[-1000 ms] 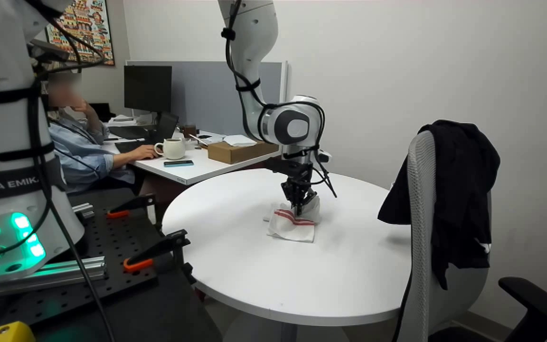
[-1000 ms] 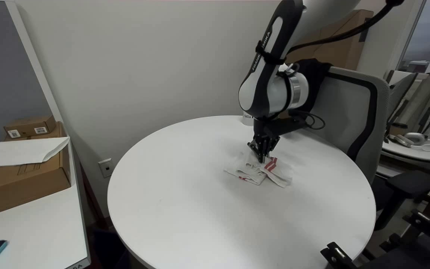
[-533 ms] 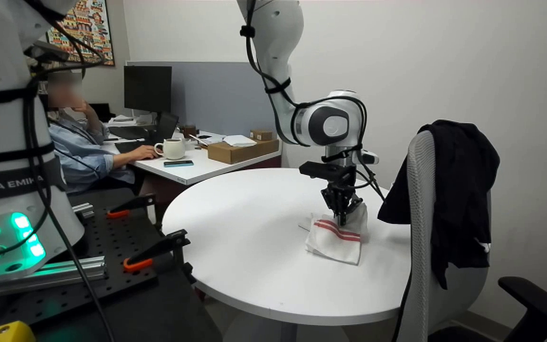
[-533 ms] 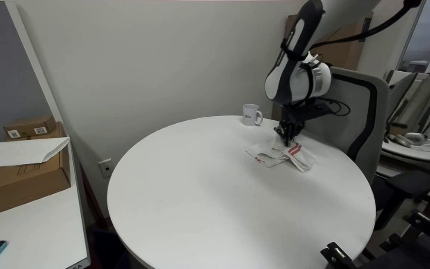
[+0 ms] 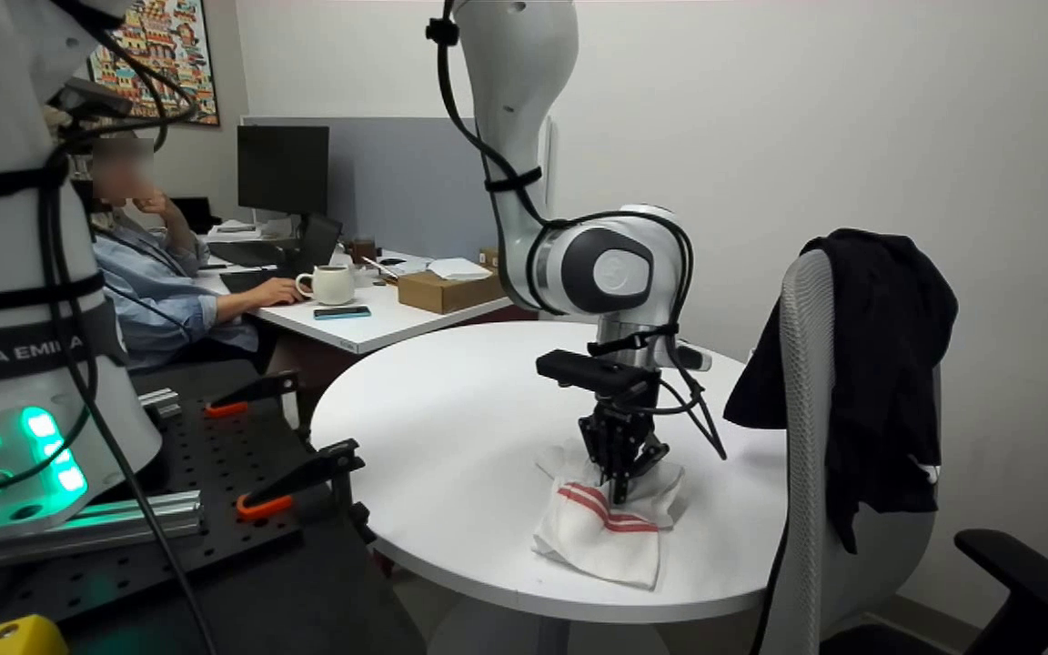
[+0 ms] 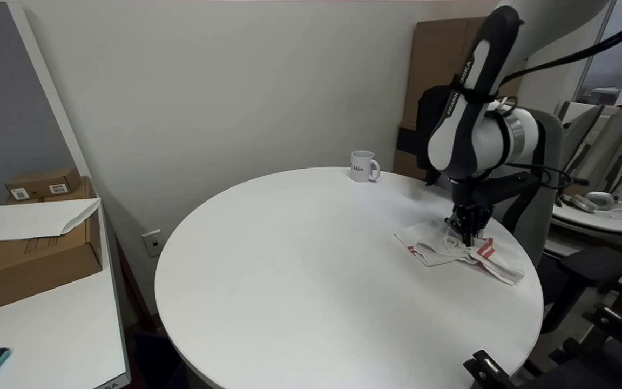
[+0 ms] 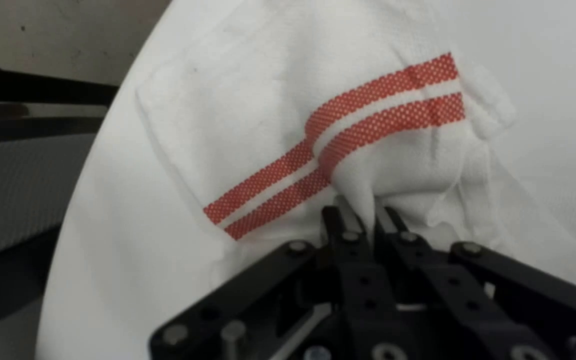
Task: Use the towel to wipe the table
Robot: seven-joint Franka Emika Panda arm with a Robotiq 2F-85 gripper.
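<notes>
A white towel (image 5: 597,550) with red stripes lies bunched on the round white table (image 5: 451,473). It shows in both exterior views, near the chair-side rim (image 6: 413,237). My gripper (image 5: 618,496) points down and pinches the towel near its middle; it also shows in an exterior view (image 6: 468,242). In the wrist view the gripper (image 7: 363,210) is shut on a fold of the towel (image 7: 248,125), just behind the red stripes. The towel's loose parts spread flat around the fingers. The table's curved edge shows on the left of the wrist view.
A white mug (image 6: 361,166) stands at the table's rim. A mesh chair (image 5: 806,409) with a black jacket (image 5: 888,318) stands against the table. Clamps (image 5: 306,478) sit at the robot's mount beside the table. A person sits at a desk (image 5: 378,318) with a cardboard box (image 5: 451,291) on it.
The gripper has dragged the towel over the table, first towards the chair, then along the chair side, nearer the robot's mount. The mug has come out from behind the arm.
</notes>
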